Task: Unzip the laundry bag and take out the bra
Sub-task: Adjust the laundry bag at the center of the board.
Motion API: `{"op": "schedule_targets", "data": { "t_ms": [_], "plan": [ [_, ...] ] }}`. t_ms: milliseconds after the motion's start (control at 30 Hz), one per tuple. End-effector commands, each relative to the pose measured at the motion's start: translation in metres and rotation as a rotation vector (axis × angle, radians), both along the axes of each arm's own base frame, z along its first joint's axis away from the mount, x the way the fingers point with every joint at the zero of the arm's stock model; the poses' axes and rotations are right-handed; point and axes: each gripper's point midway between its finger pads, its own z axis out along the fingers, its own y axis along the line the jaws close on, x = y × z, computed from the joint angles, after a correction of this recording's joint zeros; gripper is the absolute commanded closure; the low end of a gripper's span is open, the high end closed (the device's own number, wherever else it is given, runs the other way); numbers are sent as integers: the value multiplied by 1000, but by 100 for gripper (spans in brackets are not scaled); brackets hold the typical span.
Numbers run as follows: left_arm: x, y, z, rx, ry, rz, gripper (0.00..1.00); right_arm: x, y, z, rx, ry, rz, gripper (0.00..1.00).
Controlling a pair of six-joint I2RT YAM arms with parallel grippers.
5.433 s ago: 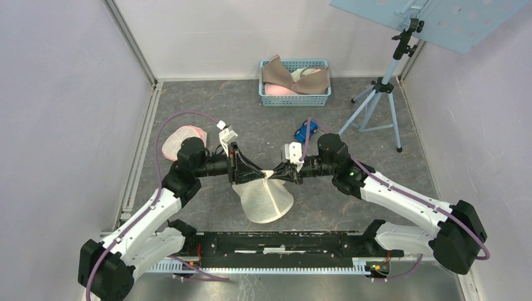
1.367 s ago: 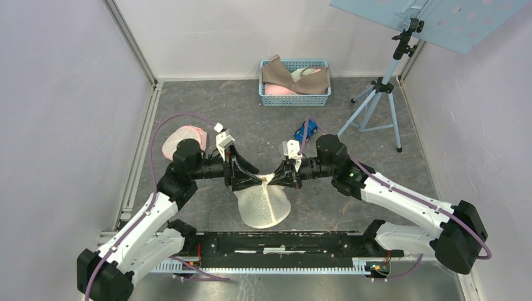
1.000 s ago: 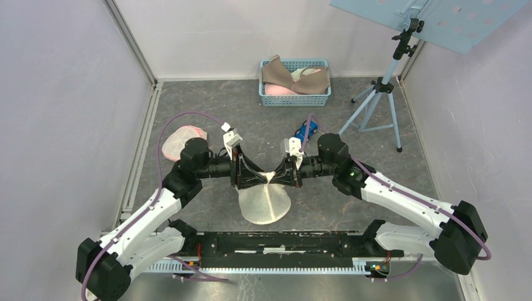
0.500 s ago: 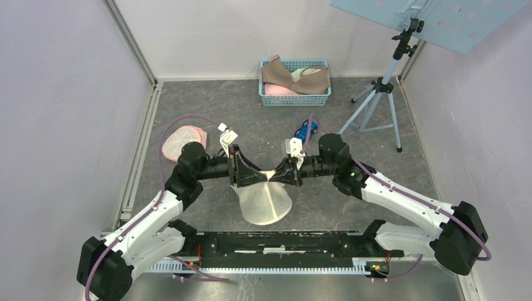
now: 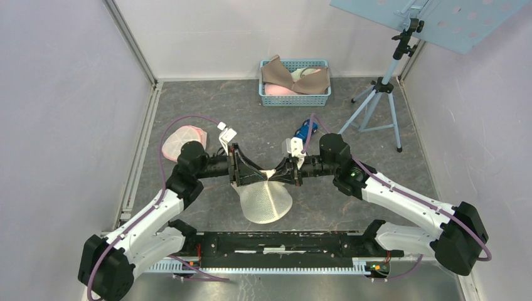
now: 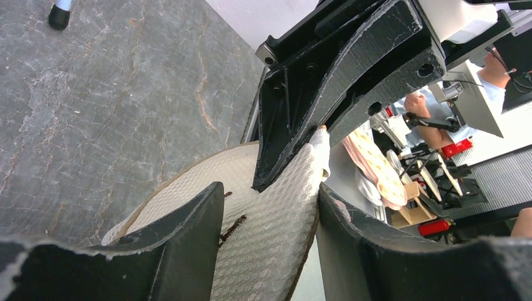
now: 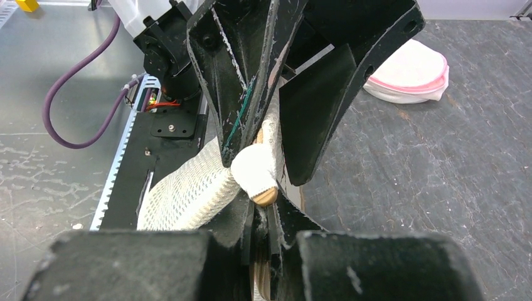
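Observation:
The white mesh laundry bag (image 5: 263,202) hangs on the table between both grippers, its tan-trimmed top corner pulled up. My left gripper (image 5: 261,177) has a thick fold of the bag (image 6: 188,194) between its jaws, and the fabric touches both fingers (image 6: 182,244). My right gripper (image 5: 276,176) is shut on the bag's tan-edged corner (image 7: 264,195), directly facing the left one (image 7: 266,157). A short dark brown mark (image 6: 232,229) lies on the mesh. The bra is hidden; no opening in the bag shows.
A blue basket (image 5: 295,99) with brown and pink garments stands at the back. A second white bag with a pink rim (image 5: 182,139) lies at the left. A tripod (image 5: 376,103) stands at the right, with a small blue object (image 5: 305,132) near it.
Over the last second both grippers stay at the bag's top corner. The left gripper has shifted slightly left and its jaws have widened around the fabric. The bag has barely moved.

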Motion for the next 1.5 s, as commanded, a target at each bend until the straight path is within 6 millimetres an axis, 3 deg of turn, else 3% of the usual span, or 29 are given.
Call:
{"op": "schedule_targets", "data": {
  "t_ms": [0,233,467,800,1033,1267,1367,1467],
  "plan": [
    [8,1,18,-61,-26,39,40,-11,2,11,33,-13,56,100],
    [2,1,22,-92,-11,5,37,-10,1,9,28,-12,52,100],
    [1,2,14,-73,-2,4,35,-3,0,13,41,13,30,100],
    [24,6,2,5,-19,128,39,-4,2,18,64,44,32,100],
    [44,-3,15,-46,30,179,43,-6,6,14,69,41,30,100],
    [24,-25,22,-83,-2,63,47,-6,11,15,72,33,39,100],
    [25,-26,18,-81,14,73,49,-7,12,15,79,37,41,100],
    [28,-27,28,-111,3,77,53,-12,14,11,75,41,53,100]
  ]
}}
